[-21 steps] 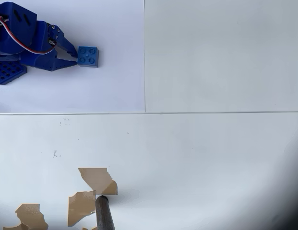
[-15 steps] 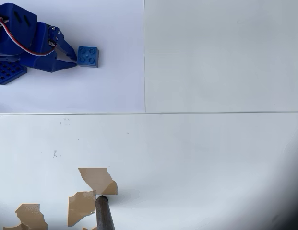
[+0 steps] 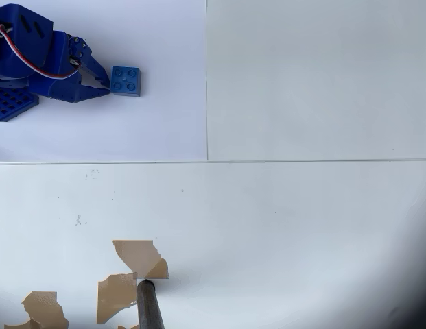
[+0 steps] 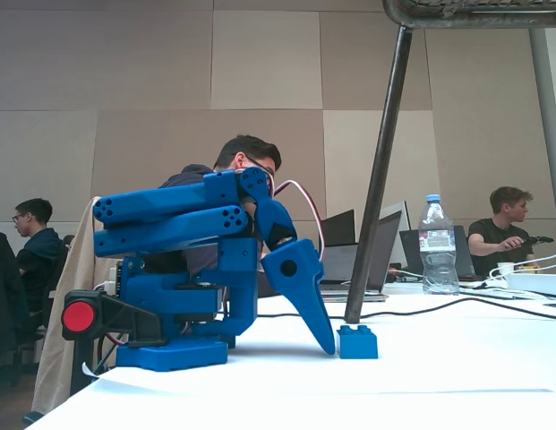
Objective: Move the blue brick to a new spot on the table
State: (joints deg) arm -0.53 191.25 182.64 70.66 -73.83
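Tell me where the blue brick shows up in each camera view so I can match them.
Overhead view: blue brick at upper left, on the white paper sheet, just right of the gripper.
Fixed view: brick low and right of centre, on the table.
Shared landmark: the gripper tip, right beside the brick.

A white table (image 3: 302, 226) with thin seams and torn brown patches (image 3: 138, 255) was seen. On it lay a paper sheet (image 3: 158, 116), bearing the blue brick (image 3: 125, 80) and a base plate (image 3: 10, 104).
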